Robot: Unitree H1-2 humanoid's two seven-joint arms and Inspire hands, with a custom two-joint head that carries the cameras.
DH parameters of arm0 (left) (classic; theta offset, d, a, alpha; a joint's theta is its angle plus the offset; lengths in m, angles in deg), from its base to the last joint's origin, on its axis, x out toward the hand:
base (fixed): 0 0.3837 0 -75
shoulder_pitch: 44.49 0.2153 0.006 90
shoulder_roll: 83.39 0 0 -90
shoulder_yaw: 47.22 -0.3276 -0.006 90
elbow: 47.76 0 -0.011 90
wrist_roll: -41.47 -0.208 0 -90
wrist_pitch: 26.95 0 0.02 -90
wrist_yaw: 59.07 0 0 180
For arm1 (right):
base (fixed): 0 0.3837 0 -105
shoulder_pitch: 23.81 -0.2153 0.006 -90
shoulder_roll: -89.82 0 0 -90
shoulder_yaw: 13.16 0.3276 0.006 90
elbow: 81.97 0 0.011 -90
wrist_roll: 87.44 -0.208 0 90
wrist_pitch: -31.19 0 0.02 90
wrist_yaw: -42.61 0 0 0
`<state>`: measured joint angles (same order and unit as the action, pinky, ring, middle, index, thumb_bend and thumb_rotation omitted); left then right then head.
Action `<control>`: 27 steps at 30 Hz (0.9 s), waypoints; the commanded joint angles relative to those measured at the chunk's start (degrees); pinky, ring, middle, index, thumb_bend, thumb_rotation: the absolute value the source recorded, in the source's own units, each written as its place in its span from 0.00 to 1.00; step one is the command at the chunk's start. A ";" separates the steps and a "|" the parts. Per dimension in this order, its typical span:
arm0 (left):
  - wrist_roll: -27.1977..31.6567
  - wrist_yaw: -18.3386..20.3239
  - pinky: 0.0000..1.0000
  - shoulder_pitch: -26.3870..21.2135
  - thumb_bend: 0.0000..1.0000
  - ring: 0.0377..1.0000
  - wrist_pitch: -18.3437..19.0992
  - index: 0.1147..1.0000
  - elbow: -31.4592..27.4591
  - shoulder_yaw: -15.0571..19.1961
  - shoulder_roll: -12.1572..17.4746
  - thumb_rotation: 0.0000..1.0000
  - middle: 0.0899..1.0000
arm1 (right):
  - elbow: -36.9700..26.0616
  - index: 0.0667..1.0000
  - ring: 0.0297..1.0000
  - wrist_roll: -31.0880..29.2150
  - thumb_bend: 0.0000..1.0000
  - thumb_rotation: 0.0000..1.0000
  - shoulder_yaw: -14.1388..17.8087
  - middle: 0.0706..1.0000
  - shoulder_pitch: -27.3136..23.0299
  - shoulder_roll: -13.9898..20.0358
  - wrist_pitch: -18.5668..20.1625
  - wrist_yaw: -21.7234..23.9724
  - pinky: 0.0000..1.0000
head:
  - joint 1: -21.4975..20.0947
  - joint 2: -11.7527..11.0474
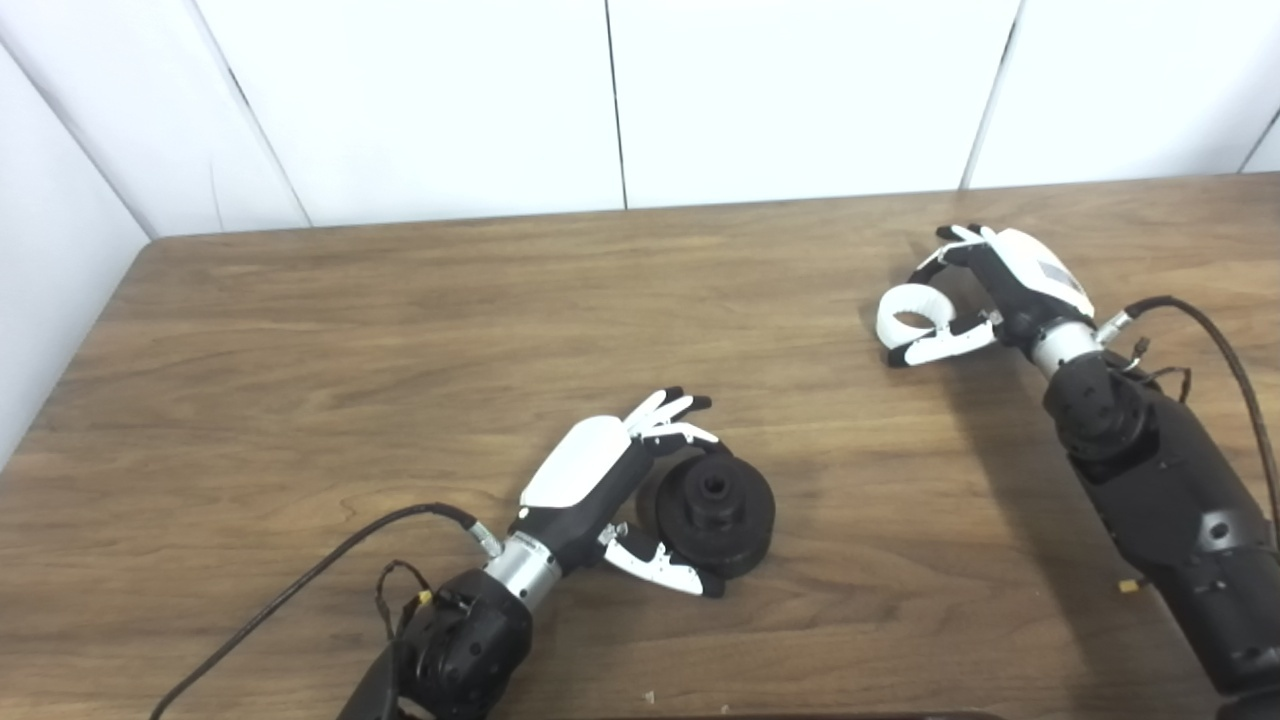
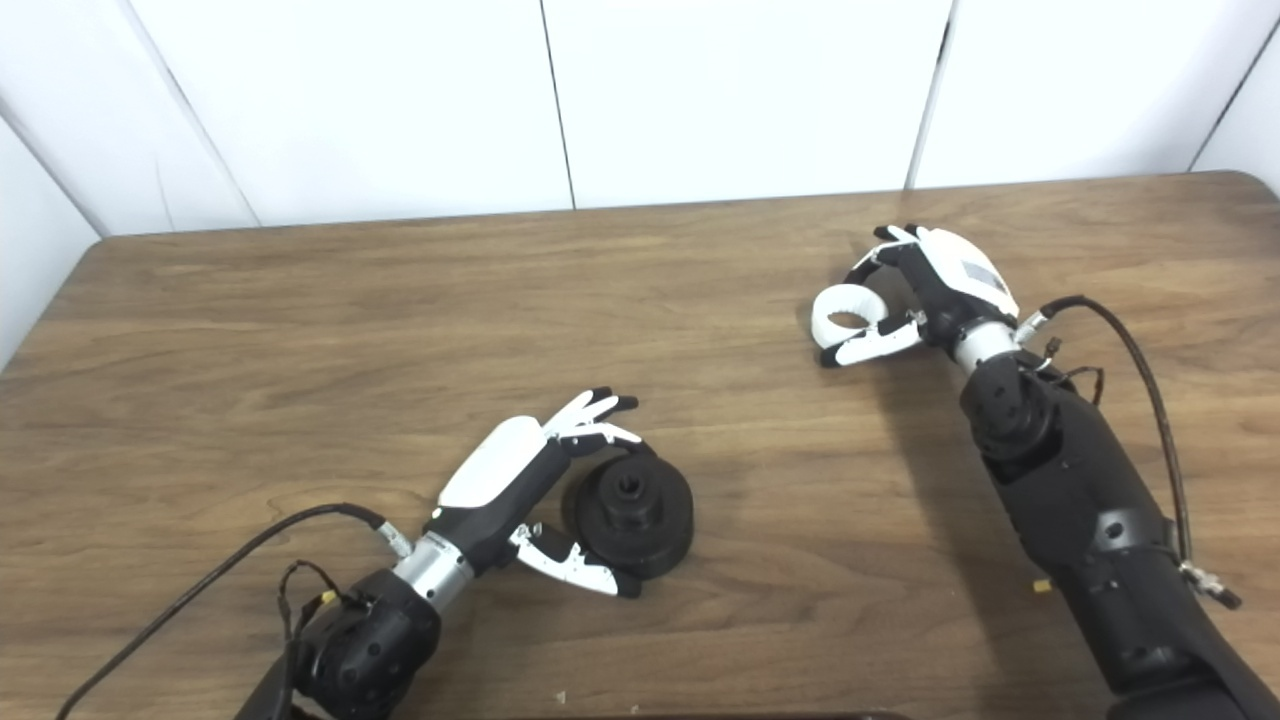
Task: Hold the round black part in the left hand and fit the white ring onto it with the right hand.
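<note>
It looks like a robotics lab or test bench: a bare wood-grain table (image 1: 420, 330) stands boxed in by plain white wall panels (image 1: 420, 100), and exposed black cables (image 2: 1150, 390) run along the robot's arms.

Bare counter (image 1: 500, 300) between my left hand (image 1: 610, 480) and right hand (image 1: 985, 290), nothing in that lane. White wall (image 1: 620, 100) bounds the far edge (left side too). Black part (image 1: 715, 510) blocks my left palm.
</note>
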<state>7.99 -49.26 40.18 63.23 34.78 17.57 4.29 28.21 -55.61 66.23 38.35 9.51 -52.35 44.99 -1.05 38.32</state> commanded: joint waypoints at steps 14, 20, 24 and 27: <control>-0.78 2.32 0.87 1.22 0.86 1.00 1.66 0.62 2.50 -0.43 0.32 0.23 0.94 | -0.97 0.45 1.00 -0.58 0.52 0.14 1.04 0.89 -1.47 0.76 -1.55 -1.68 1.00 | 0.15 0.05; -0.63 2.16 0.87 1.16 0.86 1.00 1.37 0.61 2.67 -0.47 0.17 0.22 0.94 | -1.58 0.45 1.00 -0.89 0.52 0.14 1.05 0.89 -1.39 1.03 -1.48 -1.38 1.00 | 0.34 0.13; -0.68 2.12 0.87 1.12 0.86 0.99 1.36 0.61 2.94 -0.52 0.08 0.22 0.94 | -4.89 0.45 1.00 -1.67 0.52 0.14 1.26 0.89 -0.37 1.42 -0.57 0.54 1.00 | 0.29 0.21; -0.90 2.08 0.86 1.08 0.86 0.99 1.42 0.61 3.07 -0.54 0.07 0.22 0.94 | -7.78 0.45 1.00 -2.06 0.53 0.14 1.47 0.89 0.55 1.75 0.01 2.13 1.00 | 0.34 0.24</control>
<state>7.94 -49.34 40.29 63.18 35.08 17.77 3.75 23.41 -57.14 66.66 40.77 9.75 -52.45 47.08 -0.70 38.50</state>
